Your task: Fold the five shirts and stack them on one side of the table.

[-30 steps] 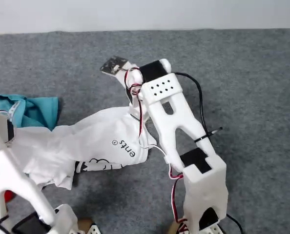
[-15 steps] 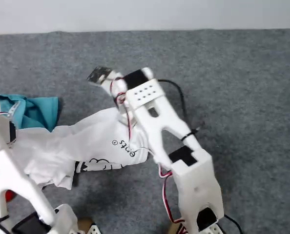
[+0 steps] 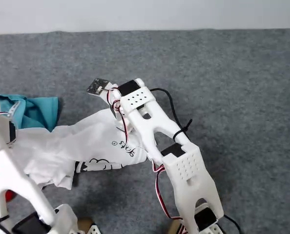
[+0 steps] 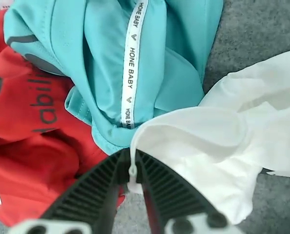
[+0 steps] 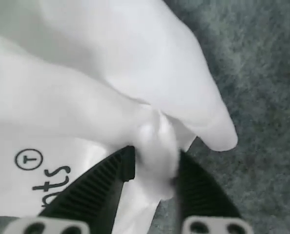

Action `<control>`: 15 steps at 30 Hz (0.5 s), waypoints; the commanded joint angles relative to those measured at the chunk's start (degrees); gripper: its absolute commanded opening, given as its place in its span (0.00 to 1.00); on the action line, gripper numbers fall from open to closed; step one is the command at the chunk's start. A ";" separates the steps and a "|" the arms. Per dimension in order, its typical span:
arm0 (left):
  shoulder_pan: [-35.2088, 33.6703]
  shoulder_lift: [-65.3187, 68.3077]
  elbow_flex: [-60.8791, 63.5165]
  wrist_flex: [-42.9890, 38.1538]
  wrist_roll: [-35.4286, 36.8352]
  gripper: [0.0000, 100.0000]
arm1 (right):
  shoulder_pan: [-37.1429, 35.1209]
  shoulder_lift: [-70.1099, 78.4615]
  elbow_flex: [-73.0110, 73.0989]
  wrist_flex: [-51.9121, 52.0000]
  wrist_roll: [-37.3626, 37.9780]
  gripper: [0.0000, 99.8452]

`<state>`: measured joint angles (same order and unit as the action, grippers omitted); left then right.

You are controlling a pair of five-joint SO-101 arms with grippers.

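Robot test bench — grey felt-covered table (image 3: pixel 242 73), plain white wall (image 3: pixel 145 14).

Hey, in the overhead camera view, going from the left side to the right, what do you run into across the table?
Teal shirt → white shirt → right arm → bare grey table.

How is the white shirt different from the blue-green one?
The crumpled white cloth shirt stretches long across the grey table; the bunched teal cloth shirt sits in a small heap. The left gripper pinches the white shirt and the right gripper is closing on it; nothing holds the teal one. The white shirt shows dark lettering; the teal one a white neck tape. Neither is folded yet.
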<state>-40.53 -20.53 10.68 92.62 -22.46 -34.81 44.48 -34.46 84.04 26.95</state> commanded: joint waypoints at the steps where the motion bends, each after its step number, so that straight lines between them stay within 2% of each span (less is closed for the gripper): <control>1: 0.35 -1.67 -0.22 -0.79 -0.35 0.01 | 2.15 -4.97 -0.53 2.07 0.97 0.01; 5: 0.44 -1.85 -2.86 -0.79 0.26 0.01 | 4.97 -11.03 -2.73 7.25 4.04 0.01; 9: 0.97 -1.85 -9.89 -0.79 4.66 0.01 | 8.04 -17.45 -7.65 12.26 4.40 0.01; 15: 8.35 -1.41 -19.56 -0.88 10.29 0.01 | 13.14 -24.04 -15.56 14.99 4.40 0.01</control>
<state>-35.78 -20.53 -3.30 92.62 -15.43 -24.79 26.11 -44.31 98.29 30.90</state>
